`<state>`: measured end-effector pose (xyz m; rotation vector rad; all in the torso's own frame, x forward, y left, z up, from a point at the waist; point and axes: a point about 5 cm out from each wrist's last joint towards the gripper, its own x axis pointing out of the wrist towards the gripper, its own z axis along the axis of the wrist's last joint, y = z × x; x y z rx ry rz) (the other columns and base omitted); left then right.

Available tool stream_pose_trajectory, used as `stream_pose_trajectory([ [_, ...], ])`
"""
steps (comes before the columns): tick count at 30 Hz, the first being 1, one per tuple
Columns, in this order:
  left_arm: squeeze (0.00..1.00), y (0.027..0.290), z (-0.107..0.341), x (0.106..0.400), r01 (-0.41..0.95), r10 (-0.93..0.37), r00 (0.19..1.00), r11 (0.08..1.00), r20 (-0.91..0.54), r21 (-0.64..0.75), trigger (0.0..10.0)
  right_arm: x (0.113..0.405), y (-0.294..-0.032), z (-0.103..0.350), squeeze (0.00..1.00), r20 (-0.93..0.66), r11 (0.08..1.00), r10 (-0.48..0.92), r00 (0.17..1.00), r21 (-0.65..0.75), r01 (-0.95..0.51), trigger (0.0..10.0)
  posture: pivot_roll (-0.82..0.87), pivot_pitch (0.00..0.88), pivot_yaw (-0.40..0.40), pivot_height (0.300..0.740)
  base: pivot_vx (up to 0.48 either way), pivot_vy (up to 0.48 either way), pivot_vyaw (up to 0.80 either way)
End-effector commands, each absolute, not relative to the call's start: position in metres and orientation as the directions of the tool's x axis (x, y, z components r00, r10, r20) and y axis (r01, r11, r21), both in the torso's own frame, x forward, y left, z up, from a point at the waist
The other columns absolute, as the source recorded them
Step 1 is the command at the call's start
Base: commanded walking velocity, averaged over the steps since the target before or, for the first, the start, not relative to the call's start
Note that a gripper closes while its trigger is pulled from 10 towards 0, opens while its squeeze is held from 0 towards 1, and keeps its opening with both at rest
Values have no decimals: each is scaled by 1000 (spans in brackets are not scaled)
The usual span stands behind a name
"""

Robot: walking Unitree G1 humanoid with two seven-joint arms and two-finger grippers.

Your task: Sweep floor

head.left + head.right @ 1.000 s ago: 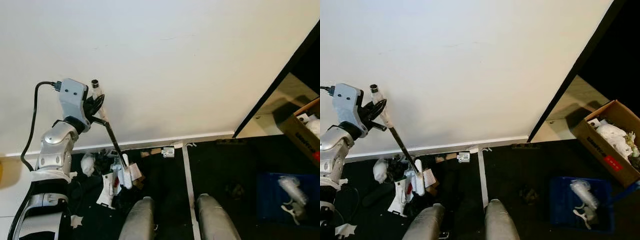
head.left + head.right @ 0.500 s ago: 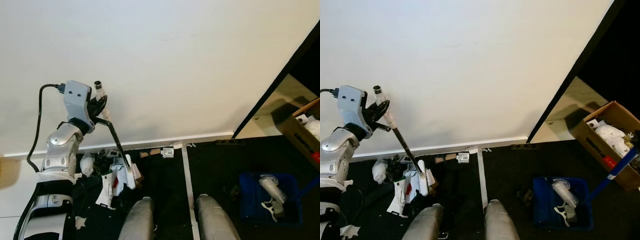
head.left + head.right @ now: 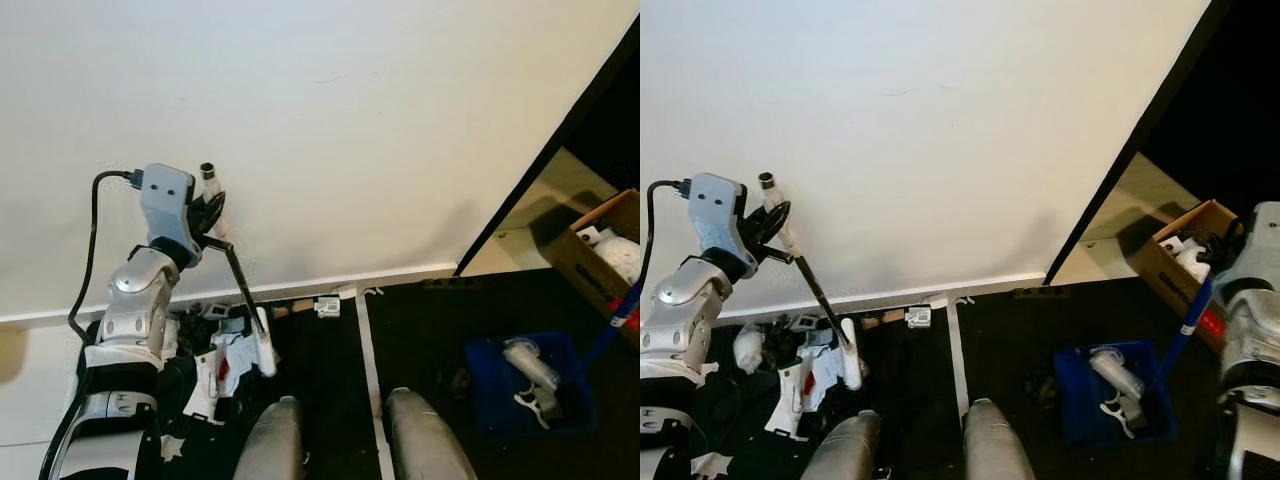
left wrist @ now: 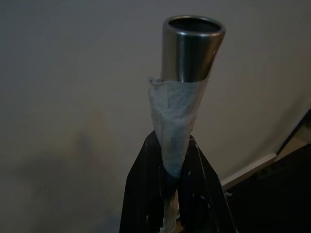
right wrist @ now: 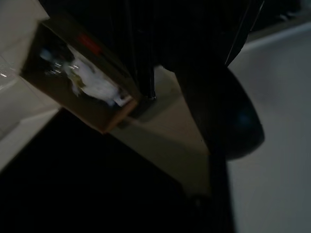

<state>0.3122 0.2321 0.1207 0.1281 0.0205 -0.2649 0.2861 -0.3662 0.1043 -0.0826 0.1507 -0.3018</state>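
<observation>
Looking down at the black floor (image 3: 1020,330) beneath the white wall (image 3: 940,130), you see your left hand (image 4: 170,194) clenched on the tape-wrapped, steel-tipped broom handle (image 4: 182,102), its white head (image 3: 851,367) in the litter pile (image 3: 800,370), while your right hand's (image 3: 1230,245) grip around the blue dustpan's handle (image 3: 1180,335) cannot be told.
</observation>
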Motion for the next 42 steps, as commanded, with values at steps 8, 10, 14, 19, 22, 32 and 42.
stream_pose_trajectory([
  [8,0,228,120,307,317,-314,948,946,-48,69,10000,279,-345,80,0,-161,953,-204,966,192,233,10000,54,98,45,740,0,0,0],
  [10,0,226,119,307,327,-324,945,943,-54,68,10000,274,-342,75,0,-170,953,-191,967,203,224,10000,50,98,48,740,0,0,0],
  [14,0,222,118,308,334,-331,942,940,-55,65,10000,262,-329,62,0,-190,955,-161,968,217,201,10000,45,99,52,740,0,0,0],
  [19,0,212,119,312,354,-352,935,934,-49,52,10000,263,-292,47,0,-211,951,-90,973,271,146,10000,45,97,59,740,0,0,0],
  [22,0,210,120,312,365,-363,931,929,-50,54,10000,268,-275,48,0,-210,955,-47,977,277,105,10000,48,97,58,740,0,0,0],
  [32,0,212,125,312,392,-390,920,918,-45,65,10000,277,-292,67,0,-201,971,-44,979,223,90,10000,51,89,55,740,0,0,0],
  [42,0,214,126,312,424,-418,906,900,-73,107,10000,283,-322,80,0,-332,992,-35,943,103,73,10000,44,78,52,740,0,0,0],
])
